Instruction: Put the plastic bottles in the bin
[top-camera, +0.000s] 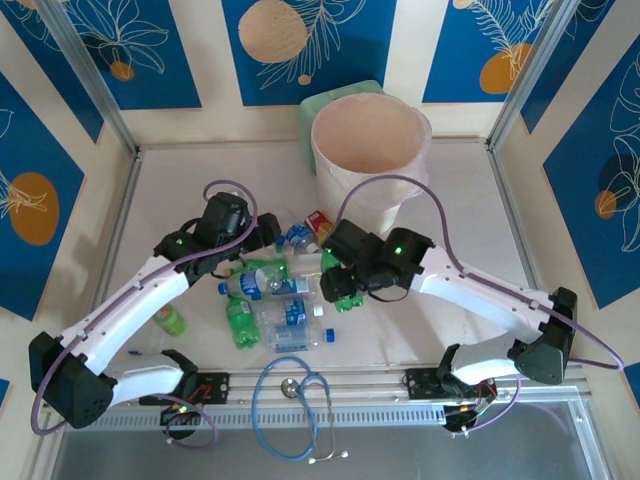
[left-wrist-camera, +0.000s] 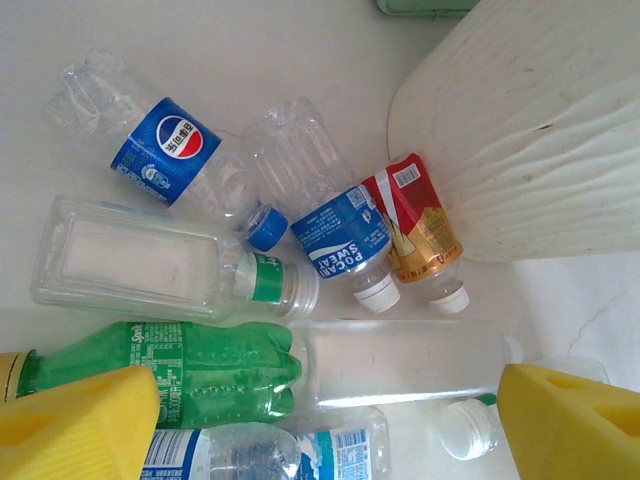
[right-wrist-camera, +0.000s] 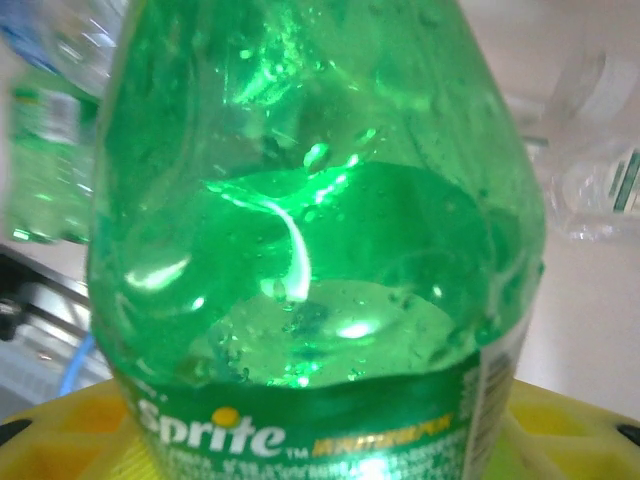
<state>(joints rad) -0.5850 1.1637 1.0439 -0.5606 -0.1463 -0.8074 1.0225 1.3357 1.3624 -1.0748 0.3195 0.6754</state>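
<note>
Several plastic bottles lie scattered in front of the cream-pink bin. My right gripper is shut on a green Sprite bottle, also seen at its fingers as the green bottle. My left gripper is open, well above a long clear bottle and another green Sprite bottle. Beyond lie a Pepsi bottle, a Pocari Sweat bottle, a red-orange labelled bottle and a square clear bottle. The bin wall stands close behind them.
A pale green box sits behind the bin. A blue-tubed stethoscope lies at the near edge between the arm bases. One small green bottle lies apart beside the left arm. Walls close in the table on three sides.
</note>
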